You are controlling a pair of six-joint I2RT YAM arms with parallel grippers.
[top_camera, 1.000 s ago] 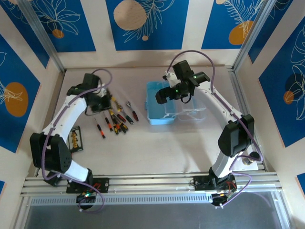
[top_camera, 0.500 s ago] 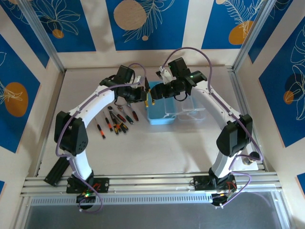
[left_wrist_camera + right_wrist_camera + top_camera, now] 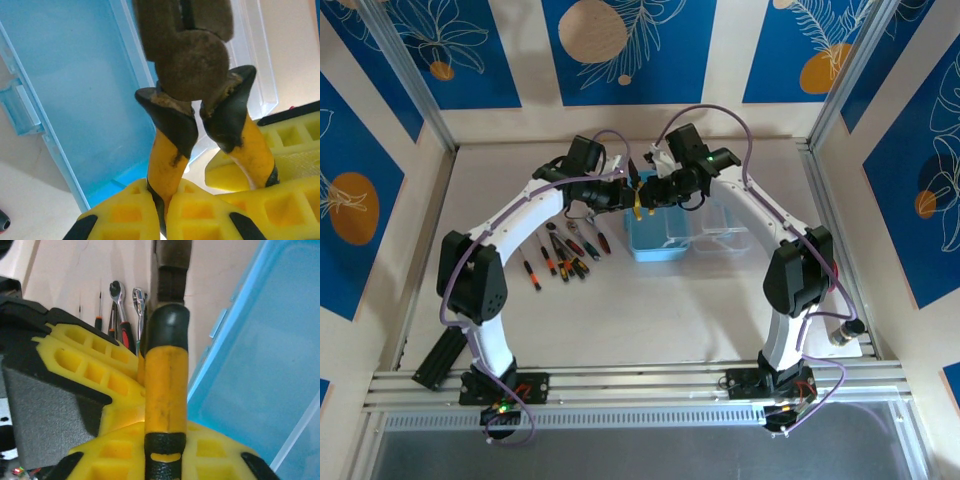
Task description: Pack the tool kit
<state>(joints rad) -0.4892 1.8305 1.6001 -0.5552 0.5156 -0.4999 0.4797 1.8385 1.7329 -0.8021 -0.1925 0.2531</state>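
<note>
The yellow-handled pliers (image 3: 638, 196) hang in the air at the left edge of the open light-blue case (image 3: 651, 246). My left gripper (image 3: 623, 193) is shut on one yellow handle (image 3: 166, 162), with the dark pliers head (image 3: 189, 55) above it over the blue tray (image 3: 85, 100). My right gripper (image 3: 656, 191) is shut on the other handle (image 3: 166, 385), next to the left gripper's yellow fingers (image 3: 92, 367). In the wrist views the gripper points are: left gripper (image 3: 162, 197), right gripper (image 3: 165, 442).
Several small screwdrivers (image 3: 558, 262) and wrenches (image 3: 582, 234) lie in a row left of the case; the wrenches (image 3: 127, 310) also show below the right wrist. The case's clear lid (image 3: 722, 236) lies open to the right. A black bar (image 3: 440, 357) sits near the left base.
The left arm swung from the tool row to the case's left edge carrying the pliers. The right gripper moved left to meet it and shut on the other handle.
</note>
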